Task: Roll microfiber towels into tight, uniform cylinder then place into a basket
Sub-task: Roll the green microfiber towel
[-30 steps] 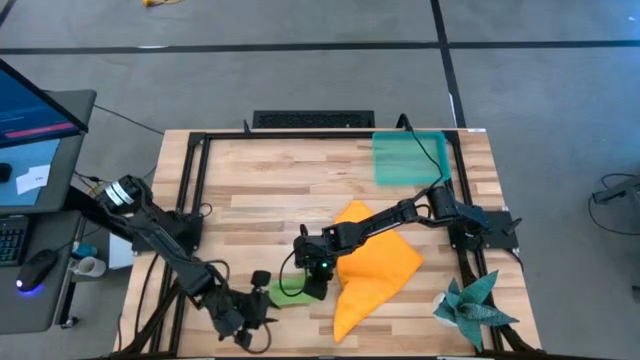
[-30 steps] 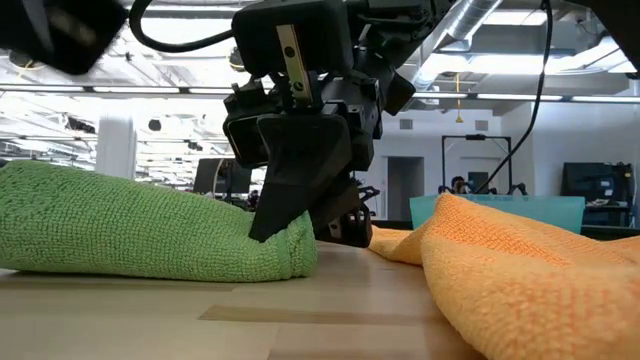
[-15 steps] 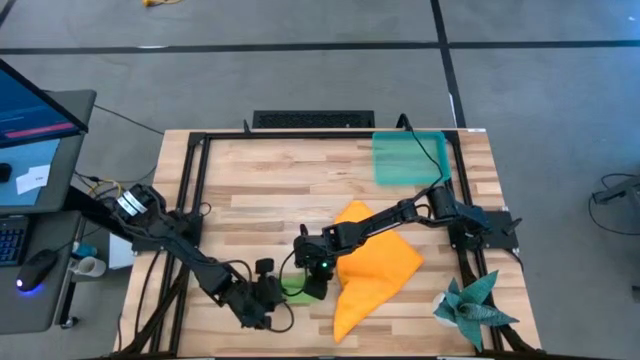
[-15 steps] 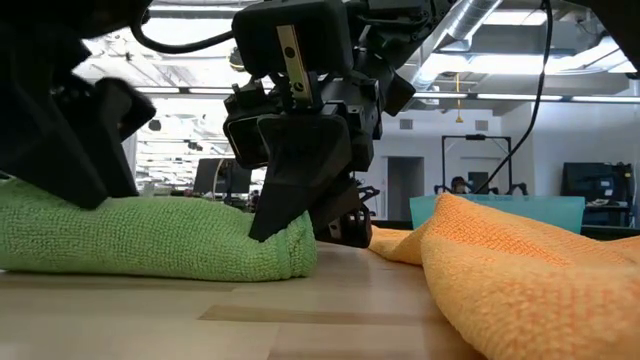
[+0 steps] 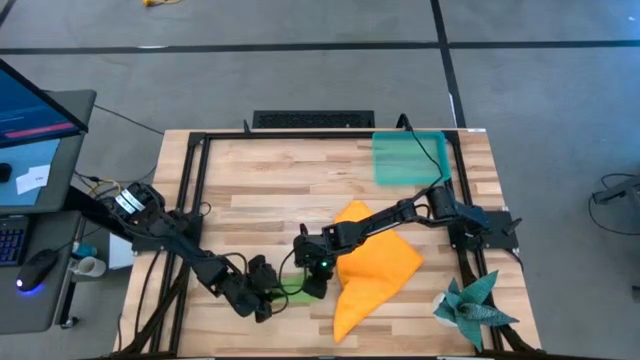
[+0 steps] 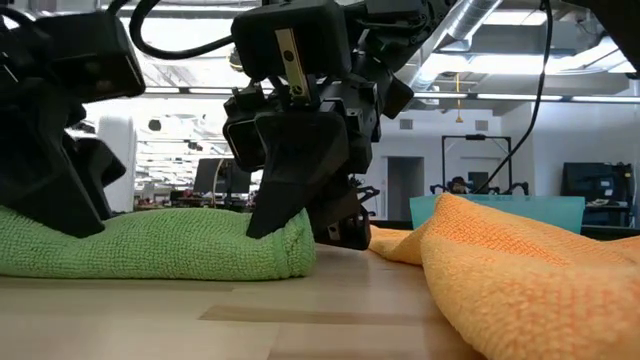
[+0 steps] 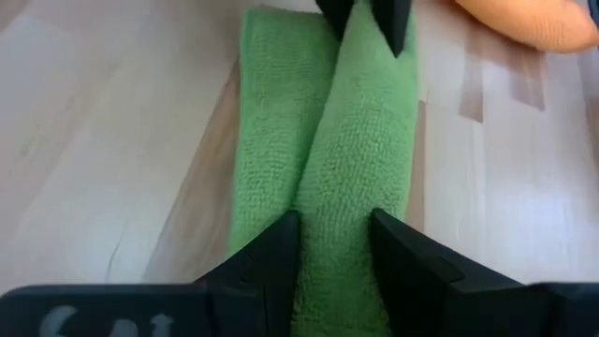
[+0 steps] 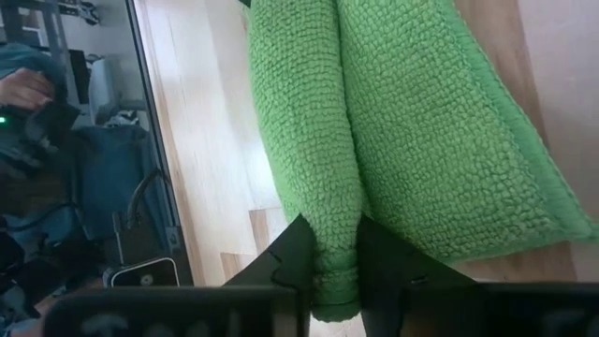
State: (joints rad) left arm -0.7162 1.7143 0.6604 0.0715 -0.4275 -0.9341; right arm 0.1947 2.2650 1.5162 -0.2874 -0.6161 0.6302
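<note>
The lime green towel (image 5: 291, 294) lies near the table's front edge as a long folded bundle (image 6: 170, 245). A raised fold runs along it. My left gripper (image 7: 334, 245) stands open astride that fold at the towel's left end. My right gripper (image 8: 333, 245) is shut on the towel's right end. The orange towel (image 5: 372, 268) lies spread and rumpled just right of it, its edge beside the right gripper. The teal basket (image 5: 408, 158) stands at the far right of the table. My left gripper comes slanting down from the table's near left, one finger (image 7: 273, 257) on each side of the raised fold (image 7: 348, 201), pointing along it. Its tips press into the cloth, which is dented under them (image 6: 95, 228). My right gripper pinches the raised fold (image 8: 329, 220) at the towel's right end between its two fingers. It comes slanting down from the table's right, pointing along the fold. The towel rests on the table (image 6: 290, 262), slack.
A dark teal spiky potted plant sits at the near right corner. A black frame (image 5: 190, 180) borders the tabletop. A desk with a screen and mouse (image 5: 35, 150) stands left of the table. Bare wood (image 5: 280, 190) lies across the table's far half.
My left gripper has swung from the near left edge toward the green towel's left end, rolled its wrist and come down onto the cloth. The towel's left end is pressed lower than before. My right gripper and the orange towel have kept still.
</note>
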